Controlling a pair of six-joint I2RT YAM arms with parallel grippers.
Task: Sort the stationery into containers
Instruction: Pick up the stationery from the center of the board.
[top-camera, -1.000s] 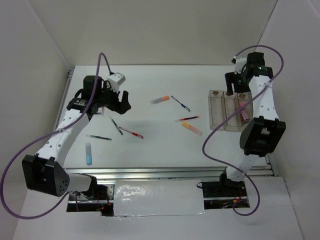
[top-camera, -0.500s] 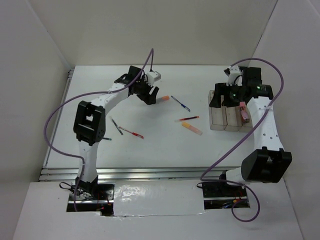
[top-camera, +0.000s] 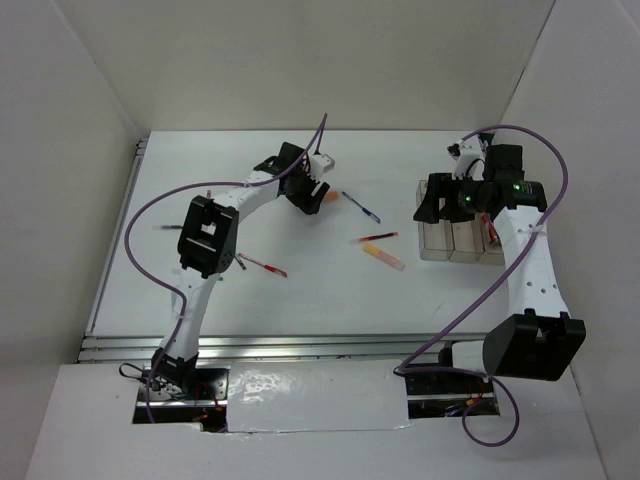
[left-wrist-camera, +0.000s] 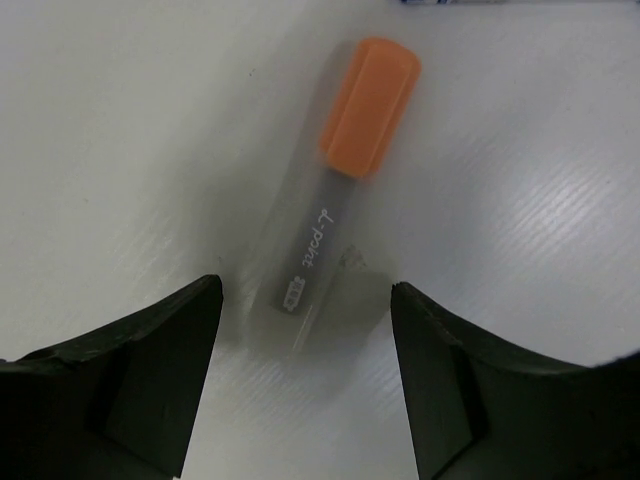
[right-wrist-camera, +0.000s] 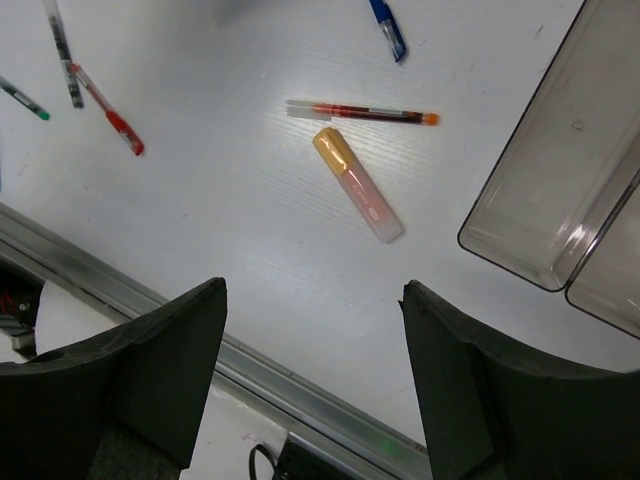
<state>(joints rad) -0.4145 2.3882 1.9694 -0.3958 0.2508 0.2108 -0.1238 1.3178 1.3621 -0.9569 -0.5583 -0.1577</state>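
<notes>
Orange-capped marker (left-wrist-camera: 340, 185) laid flat on table (left-wrist-camera: 120, 120), framed by left tool (left-wrist-camera: 305, 290), spread wide, nothing gripped yet. Long axis pointed away from tool, cap at far end. Right tool (right-wrist-camera: 312, 290) spread too, parked by clear bins (right-wrist-camera: 540, 180).

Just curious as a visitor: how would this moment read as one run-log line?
left end effector: open over orange-capped marker | right end effector: open, empty, near bins | yellow-pink marker: on table

Your lighting's bright, even, diffuse; shadows soft. Left wrist view: orange-capped grey marker (left-wrist-camera: 340, 200) clear, lettering readable, black fingers (left-wrist-camera: 120, 400) out of focus. Right wrist view sharp on the white table (right-wrist-camera: 250, 220).
</notes>
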